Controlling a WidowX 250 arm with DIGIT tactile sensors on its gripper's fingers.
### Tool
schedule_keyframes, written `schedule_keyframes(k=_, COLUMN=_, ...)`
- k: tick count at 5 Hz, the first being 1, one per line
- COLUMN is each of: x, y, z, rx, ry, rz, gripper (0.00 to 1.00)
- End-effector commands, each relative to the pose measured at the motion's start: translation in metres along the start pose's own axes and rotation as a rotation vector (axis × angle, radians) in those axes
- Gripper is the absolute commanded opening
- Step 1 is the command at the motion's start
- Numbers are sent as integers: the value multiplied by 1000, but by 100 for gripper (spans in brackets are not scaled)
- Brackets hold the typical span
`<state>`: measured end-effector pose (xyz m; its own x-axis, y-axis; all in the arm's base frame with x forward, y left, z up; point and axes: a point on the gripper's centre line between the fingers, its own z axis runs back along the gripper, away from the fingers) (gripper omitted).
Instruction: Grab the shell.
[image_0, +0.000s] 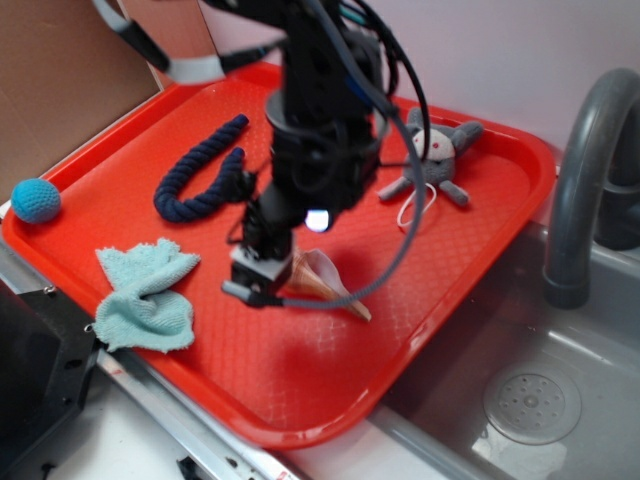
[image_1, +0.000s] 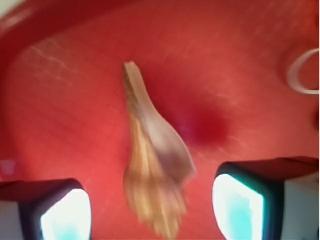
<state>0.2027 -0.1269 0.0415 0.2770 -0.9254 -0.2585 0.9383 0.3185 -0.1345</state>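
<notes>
Red tray (image_0: 470, 215), ribbed tan shell (image_1: 152, 165), pointed tail.

One shell (image_0: 322, 277) lies just beside the one pincer (image_0: 262, 285). Around the pincer on the one red tray (image_0: 300, 400) are one blue rope (image_0: 200, 175), one cloth (image_0: 145, 295) and one stuffed mouse (image_0: 435, 155). One blue ball (image_0: 36, 200) sits on the tray.

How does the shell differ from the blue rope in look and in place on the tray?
The shell is tan and cream, tapering to a point; the blue rope is dark navy, twisted and bent into a U. The shell lies right by the end effector; the rope lies farther back, apart from it. Both rest on the red tray.
</notes>
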Motion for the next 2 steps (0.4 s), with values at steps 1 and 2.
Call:
schedule_keyframes(k=1, x=3, y=-7, z=-16, rx=15, ry=38, rz=9, gripper=100)
schedule_keyframes(k=2, x=6, y=-10, z=-13, rx=22, ry=45, rz=-27, gripper=81)
